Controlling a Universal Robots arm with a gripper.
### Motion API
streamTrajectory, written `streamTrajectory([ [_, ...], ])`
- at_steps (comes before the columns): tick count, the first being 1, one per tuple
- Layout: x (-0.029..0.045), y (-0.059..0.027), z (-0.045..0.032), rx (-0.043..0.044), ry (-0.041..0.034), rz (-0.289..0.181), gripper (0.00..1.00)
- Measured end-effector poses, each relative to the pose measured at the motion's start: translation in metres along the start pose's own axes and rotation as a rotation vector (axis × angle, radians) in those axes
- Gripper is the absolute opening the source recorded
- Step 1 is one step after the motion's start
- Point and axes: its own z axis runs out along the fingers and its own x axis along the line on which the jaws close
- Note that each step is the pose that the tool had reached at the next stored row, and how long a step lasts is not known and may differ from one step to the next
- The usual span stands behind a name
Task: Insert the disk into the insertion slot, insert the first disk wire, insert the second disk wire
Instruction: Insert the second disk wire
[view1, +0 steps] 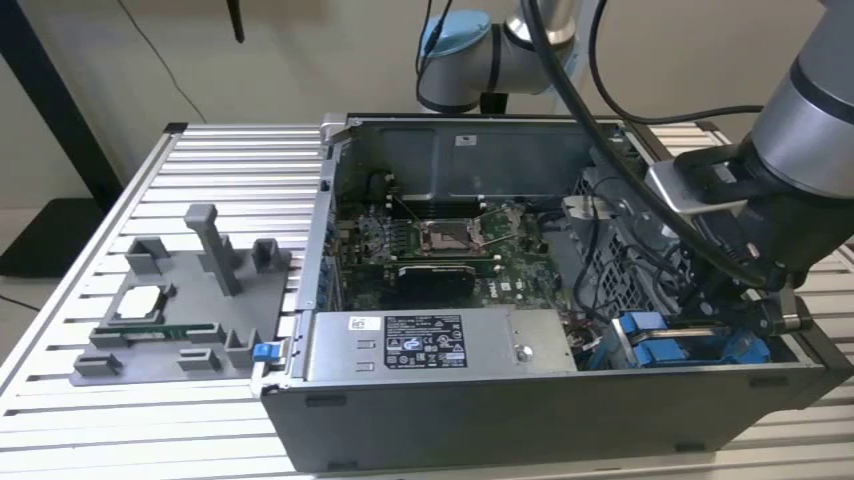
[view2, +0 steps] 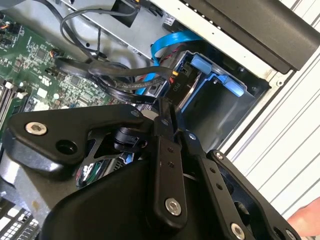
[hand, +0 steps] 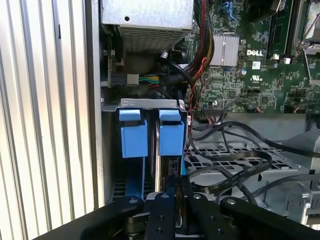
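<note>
The disk (hand: 168, 165) stands on edge in the drive bay at the case's front corner on the exterior view's right. Its blue carrier (hand: 171, 134) sits beside a second blue carrier (hand: 134, 134). The same blue frame (view2: 220, 79) shows just beyond the fingertips, and the carriers (view1: 667, 348) also show from outside. My gripper (hand: 172, 192) hangs right over the disk's rear edge, jaws pressed together on the plug of a flat black disk wire (view2: 131, 98). That wire loops back over the perforated cage (hand: 235, 172). The gripper (view2: 164, 111) nearly touches the disk.
A grey power-supply box (view1: 427, 345) lies along the case's front wall, and the motherboard (view1: 427, 245) is behind it. A blue cable (view2: 172, 41) and several black cables (hand: 220, 132) crowd the bay. A grey fixture tray (view1: 174, 320) sits on the slatted table (view1: 227, 170). A hand (view2: 306, 220) shows.
</note>
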Motion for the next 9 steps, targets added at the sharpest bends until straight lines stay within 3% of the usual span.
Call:
streamTrajectory([
  [9, 0.0007, 0.0004, 0.0040, 0.0008, 0.0012, 0.006, 0.00],
])
